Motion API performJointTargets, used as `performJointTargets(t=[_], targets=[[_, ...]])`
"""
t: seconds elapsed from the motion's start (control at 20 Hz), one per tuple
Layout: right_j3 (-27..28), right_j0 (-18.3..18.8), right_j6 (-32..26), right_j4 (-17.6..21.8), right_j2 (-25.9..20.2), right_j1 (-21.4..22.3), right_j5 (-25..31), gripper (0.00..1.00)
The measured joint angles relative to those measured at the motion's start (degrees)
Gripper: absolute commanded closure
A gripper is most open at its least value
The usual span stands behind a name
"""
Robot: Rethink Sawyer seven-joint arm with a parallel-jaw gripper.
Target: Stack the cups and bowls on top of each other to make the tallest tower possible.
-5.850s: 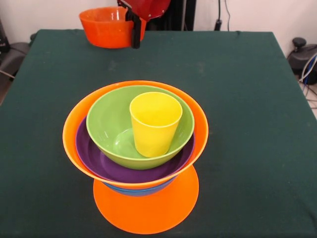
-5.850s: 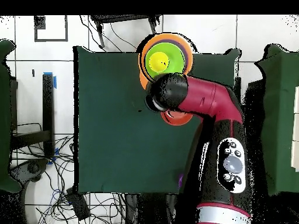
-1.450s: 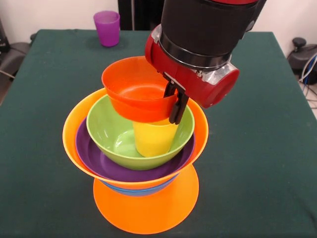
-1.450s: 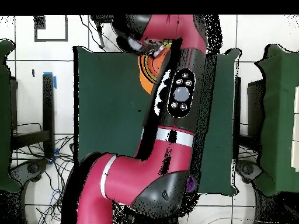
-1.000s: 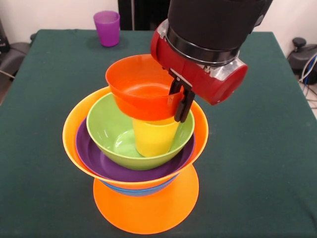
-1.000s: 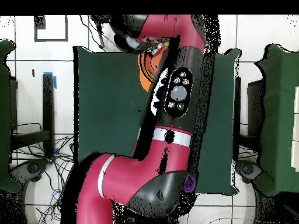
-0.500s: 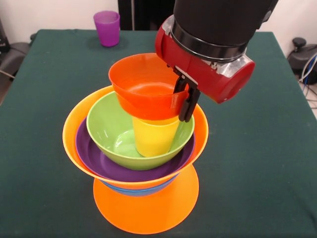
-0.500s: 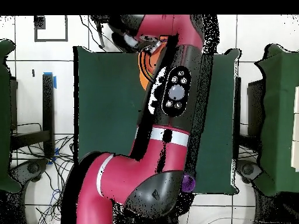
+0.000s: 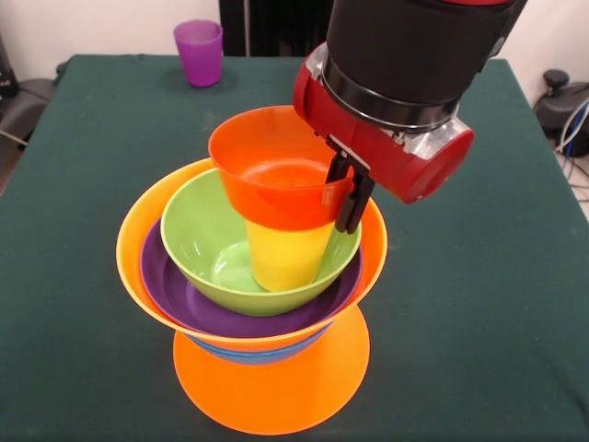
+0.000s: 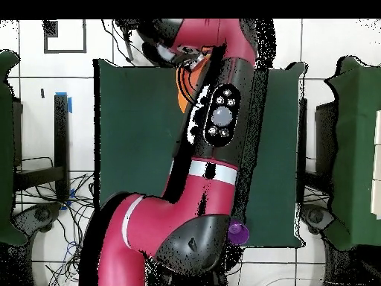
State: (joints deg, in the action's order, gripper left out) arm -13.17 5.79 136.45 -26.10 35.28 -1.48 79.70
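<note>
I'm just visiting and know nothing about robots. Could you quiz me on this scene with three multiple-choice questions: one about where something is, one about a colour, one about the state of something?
1. Where is the purple cup?
A. alone at the table's far edge
B. inside the green bowl
C. under the tower

2. What colour is the cup standing in the green bowl?
A. teal
B. yellow
C. pink

3. What is the tool doing?
A. hanging open and empty
B. gripping the purple cup
C. clamped on the small orange bowl's rim

Answers:
1 A: the purple cup stands apart from the tower.
2 B: the yellow cup stands in the green bowl.
3 C: the tool pinches the small orange bowl over the yellow cup.
</note>
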Motion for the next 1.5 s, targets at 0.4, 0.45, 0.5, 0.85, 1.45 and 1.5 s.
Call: performJointTargets(t=[0.4,0.45,0.5,0.85,1.45,1.5], targets=[[0.0,-0.1,0.0,-2.4,2.3,-0.7,0.0,1.00],[0.0,-0.1,0.0,-2.8,2.9,-0.7,0.0,1.00],[0.0,-0.2,0.0,-3.5,3.5,-0.8,0.0,0.00],[0.0,-0.2,0.0,-4.8,4.8,-1.1,0.0,0.00],[0.0,-0.3,0.0,-7.0,6.7,-1.3,0.0,0.00],[0.0,-0.3,0.0,-7.0,6.8,-1.3,0.0,0.00]])
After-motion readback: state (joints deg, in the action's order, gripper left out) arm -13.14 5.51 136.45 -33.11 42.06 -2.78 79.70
